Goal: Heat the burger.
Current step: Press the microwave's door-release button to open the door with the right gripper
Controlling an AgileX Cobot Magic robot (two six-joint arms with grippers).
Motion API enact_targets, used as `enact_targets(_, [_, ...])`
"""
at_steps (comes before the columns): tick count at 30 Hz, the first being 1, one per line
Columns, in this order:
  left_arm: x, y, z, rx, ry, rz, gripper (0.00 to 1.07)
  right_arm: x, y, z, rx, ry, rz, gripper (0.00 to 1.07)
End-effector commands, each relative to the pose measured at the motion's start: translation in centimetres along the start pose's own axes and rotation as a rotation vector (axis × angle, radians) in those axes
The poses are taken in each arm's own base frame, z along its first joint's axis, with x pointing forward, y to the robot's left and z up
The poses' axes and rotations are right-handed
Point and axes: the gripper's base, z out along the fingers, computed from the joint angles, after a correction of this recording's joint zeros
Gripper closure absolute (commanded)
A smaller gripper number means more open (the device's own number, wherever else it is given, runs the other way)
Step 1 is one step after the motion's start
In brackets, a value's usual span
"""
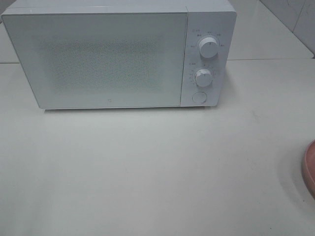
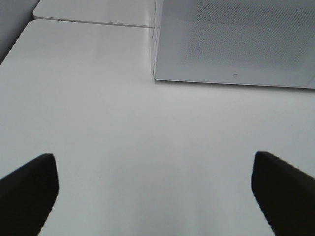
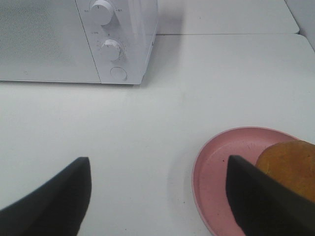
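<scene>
Nothing of the heating is done yet, as I read it. Nearest you, the left hand and the right hand both hang over the bare white surface, jaws spread wide with nothing between them. Just past the right hand, the burger sits on the pink plate (only part of the bun shows, behind a finger). Just the plate's rim cuts into the lower right edge of the high view. Farther back, the microwave fills the upper part of that view. Its door is closed, and two knobs and a round button sit on its right panel. Left for you: open the door, carry the burger in, shut it, set the knobs. The surface is plain and matte, with a join crossing it beside the microwave. Pale wall tiles show at the upper right corner.
</scene>
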Motion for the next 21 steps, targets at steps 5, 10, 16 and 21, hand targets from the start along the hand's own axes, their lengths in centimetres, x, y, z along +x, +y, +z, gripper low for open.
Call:
enact_targets(5, [0.08,-0.09,-0.09,0.007,-0.007,-0.01,0.07,0.18,-0.02,-0.3,0.001,-0.025,-0.007,0.36])
enact_targets(10, [0.08,-0.09,-0.09,0.007,-0.007,-0.01,0.07,0.18,-0.02,-0.3,0.001,-0.025,-0.007,0.36])
enact_targets(16, [0.08,-0.09,-0.09,0.007,-0.007,-0.01,0.07,0.18,-0.02,-0.3,0.001,-0.025,-0.007,0.36])
enact_targets(21, [0.08,-0.09,-0.09,0.007,-0.007,-0.01,0.07,-0.36,0.0,-0.64,0.0,-0.045,0.004,0.36])
